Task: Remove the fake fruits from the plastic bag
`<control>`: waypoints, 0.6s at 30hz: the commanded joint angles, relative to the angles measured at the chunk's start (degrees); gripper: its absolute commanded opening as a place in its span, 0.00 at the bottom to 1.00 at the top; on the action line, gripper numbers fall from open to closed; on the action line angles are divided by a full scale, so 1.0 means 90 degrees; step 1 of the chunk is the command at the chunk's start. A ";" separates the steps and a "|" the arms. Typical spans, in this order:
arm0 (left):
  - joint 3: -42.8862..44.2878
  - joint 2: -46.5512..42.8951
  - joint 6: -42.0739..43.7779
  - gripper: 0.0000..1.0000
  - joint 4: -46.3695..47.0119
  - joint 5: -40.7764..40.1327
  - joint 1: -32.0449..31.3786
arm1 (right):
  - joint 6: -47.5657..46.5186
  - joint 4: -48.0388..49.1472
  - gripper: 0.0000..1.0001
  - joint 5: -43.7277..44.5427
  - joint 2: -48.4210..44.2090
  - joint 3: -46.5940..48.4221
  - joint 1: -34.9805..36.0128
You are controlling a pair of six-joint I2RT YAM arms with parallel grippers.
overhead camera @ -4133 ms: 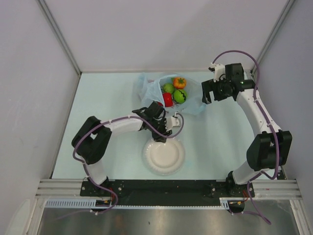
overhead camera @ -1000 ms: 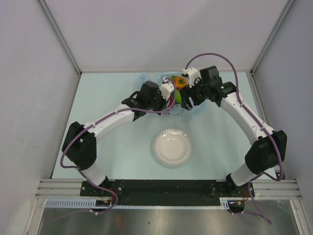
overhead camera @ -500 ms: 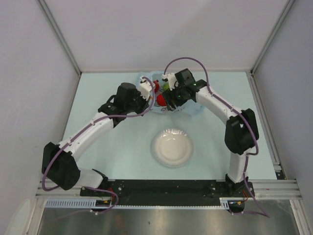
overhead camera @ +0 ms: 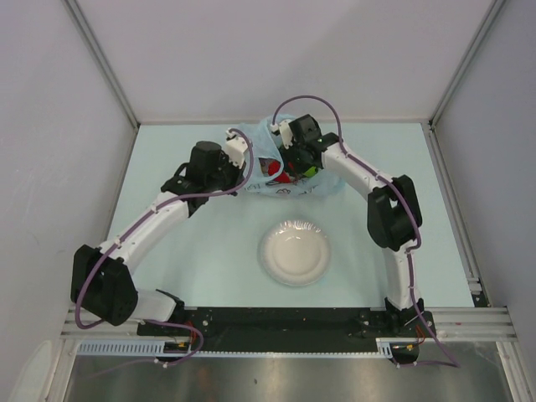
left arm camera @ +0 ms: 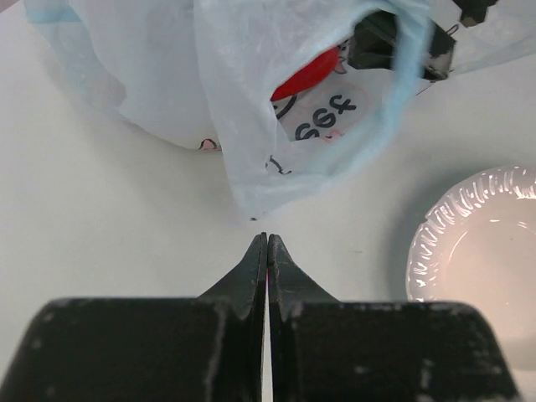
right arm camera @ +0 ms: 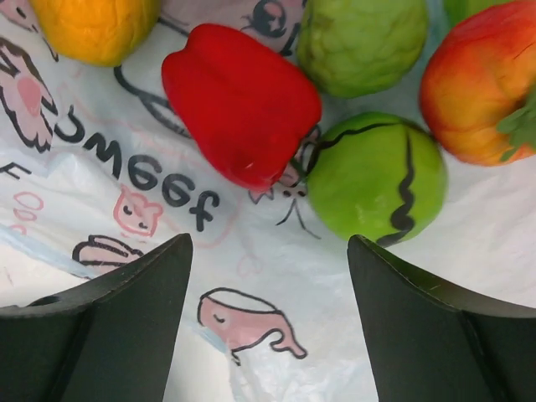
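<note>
The light-blue plastic bag [overhead camera: 325, 181] lies at the back of the table, its cartoon print [right arm camera: 167, 197] under the fake fruits. My right gripper [right arm camera: 270, 243] is open inside the bag, just short of a red pepper-shaped fruit [right arm camera: 243, 100] and a green fruit with a black line [right arm camera: 381, 176]; nothing is between its fingers [right arm camera: 126, 335]. Around them lie a bumpy green fruit [right arm camera: 360, 42], an orange-red one [right arm camera: 486, 84] and a yellow-orange one [right arm camera: 96, 29]. My left gripper [left arm camera: 266, 240] is shut and empty, a little short of the bag's hanging edge [left arm camera: 251, 126].
A white round plate [overhead camera: 270, 253] sits on the table nearer the arm bases, also in the left wrist view as the plate [left arm camera: 435, 251] at right. Grey walls close the table on the left, back and right.
My right gripper has swung left and down into the bag's mouth over the fruits. My left arm has drawn back to the left, off the bag.
</note>
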 commanded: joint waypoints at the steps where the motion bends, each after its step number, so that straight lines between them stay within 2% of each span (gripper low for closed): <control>1: 0.0077 0.0061 -0.0350 0.00 0.0404 0.0503 0.0001 | -0.0314 0.0162 0.80 0.0094 0.0296 0.0711 0.0119; 10: 0.0272 0.0199 -0.0566 0.00 0.0267 0.0543 0.0001 | -0.0881 0.0113 0.85 0.0406 0.1292 0.1639 0.0461; 18: 0.0165 0.0072 -0.0390 0.00 0.0228 0.0494 0.0011 | -0.1584 -0.0229 0.97 -0.0150 0.1771 0.2001 0.0285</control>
